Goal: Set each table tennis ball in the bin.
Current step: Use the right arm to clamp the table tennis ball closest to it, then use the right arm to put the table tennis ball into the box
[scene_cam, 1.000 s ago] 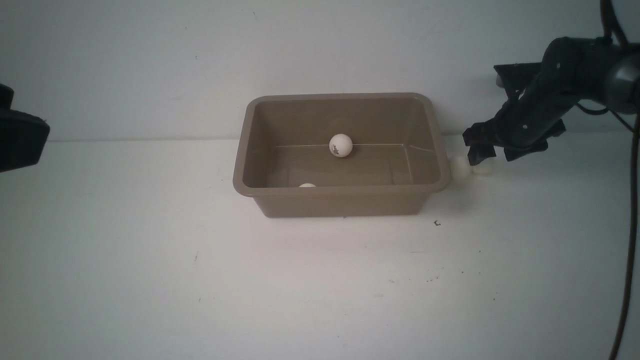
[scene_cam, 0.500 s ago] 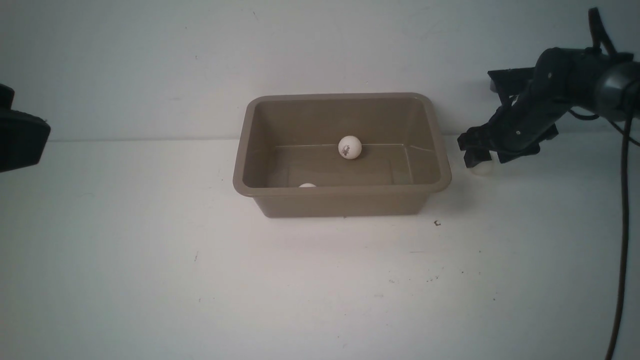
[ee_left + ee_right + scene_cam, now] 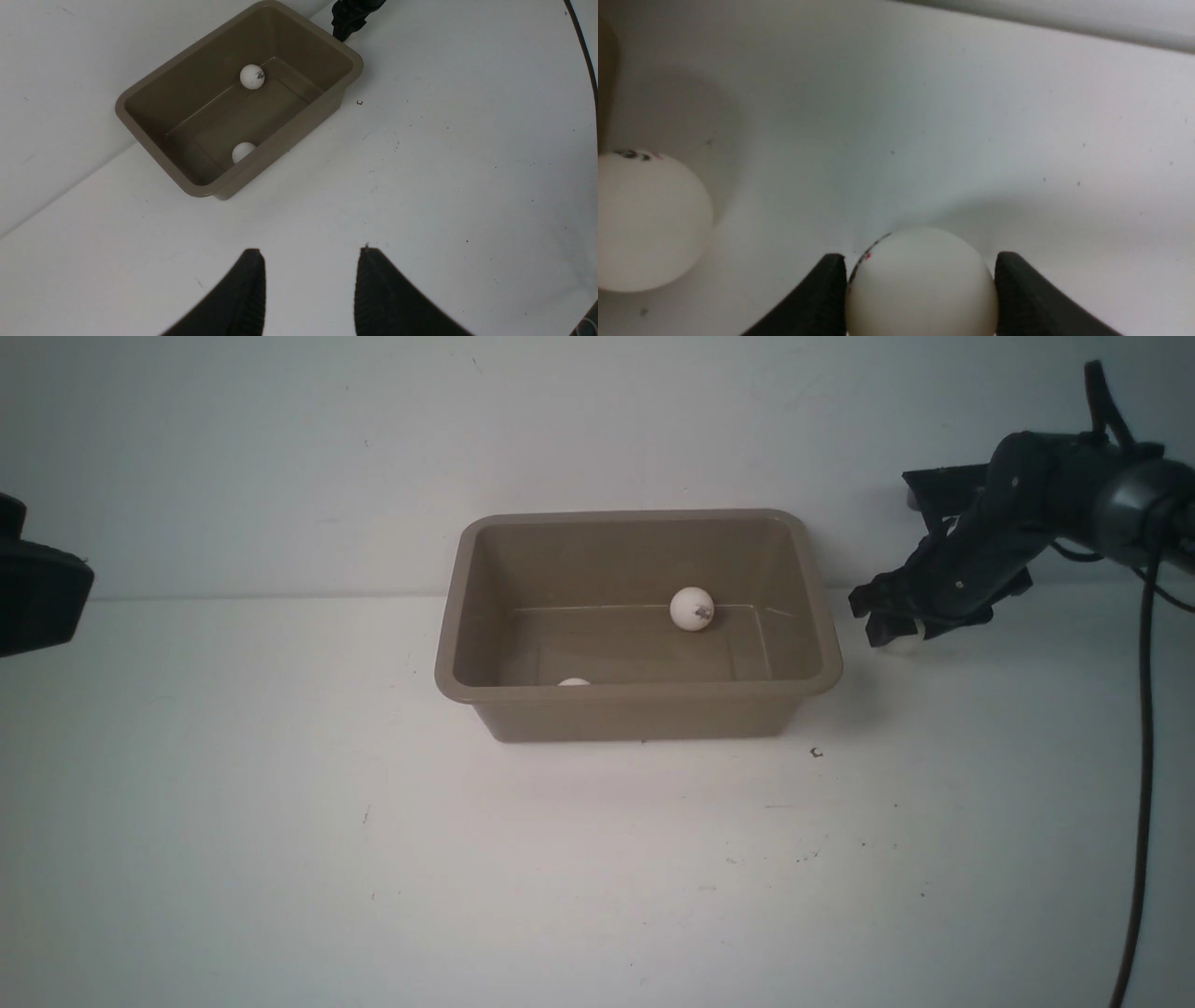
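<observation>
Right wrist view: a ball is pinched between the fingers of the right hand, just off the bin's side, with another ball near the bin. Two more are seated inside. The left hand is spread, unfilled. Pickup is judged underway; next, a lift over the rim is needed.

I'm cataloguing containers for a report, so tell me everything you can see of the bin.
The bin is a taupe-brown, rectangular, open-topped tub, apparently plastic, with rounded corners, a flared rim and walls sloping inward to a smaller base. It stands upright on the white surface, its long side facing the front camera. Creases outline its floor. Two white balls are inside: one with a dark print, the other near the front wall.
</observation>
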Tool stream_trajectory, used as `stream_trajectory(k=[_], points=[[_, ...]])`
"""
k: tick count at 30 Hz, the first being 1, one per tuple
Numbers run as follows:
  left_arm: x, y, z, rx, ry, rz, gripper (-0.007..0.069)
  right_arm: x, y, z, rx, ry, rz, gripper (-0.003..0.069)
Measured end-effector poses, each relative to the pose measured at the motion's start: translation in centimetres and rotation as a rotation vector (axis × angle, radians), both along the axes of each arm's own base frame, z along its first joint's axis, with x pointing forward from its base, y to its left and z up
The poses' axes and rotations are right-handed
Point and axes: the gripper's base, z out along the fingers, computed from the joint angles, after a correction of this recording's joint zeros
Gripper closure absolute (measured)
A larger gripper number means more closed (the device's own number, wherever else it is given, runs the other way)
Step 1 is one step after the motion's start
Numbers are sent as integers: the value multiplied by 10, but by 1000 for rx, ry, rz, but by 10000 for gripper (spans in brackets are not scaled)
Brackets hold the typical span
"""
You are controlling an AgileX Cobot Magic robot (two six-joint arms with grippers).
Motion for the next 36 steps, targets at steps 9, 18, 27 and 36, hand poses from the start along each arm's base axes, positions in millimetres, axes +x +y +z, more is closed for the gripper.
stream_trajectory(k=[9,18,27,36], points=[[0,0,0,0,0,0,377,4,3,34,19,-38,28,291],[0,0,0,0,0,0,377,-9,67,106,121,-194,236,291],[0,0,0,1,0,1,377,-32,143,104,134,-184,418,291],[0,0,0,2,0,2,377,-32,152,79,133,-104,441,291]])
